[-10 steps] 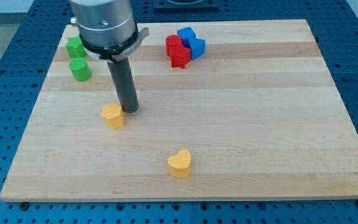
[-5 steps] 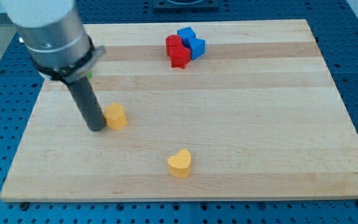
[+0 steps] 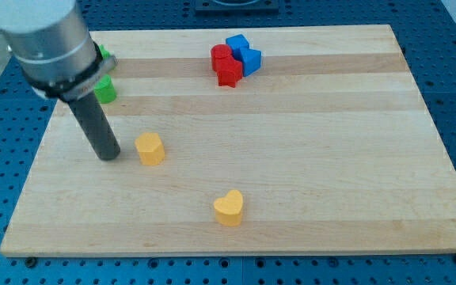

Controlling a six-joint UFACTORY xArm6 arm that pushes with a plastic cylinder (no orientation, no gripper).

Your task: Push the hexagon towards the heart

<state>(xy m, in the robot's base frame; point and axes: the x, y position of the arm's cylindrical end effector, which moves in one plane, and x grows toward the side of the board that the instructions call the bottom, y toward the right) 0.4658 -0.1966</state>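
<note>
A yellow hexagon block (image 3: 150,148) lies on the wooden board, left of centre. A yellow heart block (image 3: 229,207) lies lower and to the right of it, near the board's bottom edge. My tip (image 3: 108,155) rests on the board just left of the hexagon, with a small gap between them. The arm's grey body fills the view's top left corner.
Two green blocks (image 3: 104,89) sit at the top left, partly hidden behind the arm. A cluster of red blocks (image 3: 226,65) and blue blocks (image 3: 244,52) sits at the top centre. The board's left edge (image 3: 34,166) is close to my tip.
My tip went from the hexagon's upper right around to its left side, then drew back slightly left. The hexagon shifted a little to the right.
</note>
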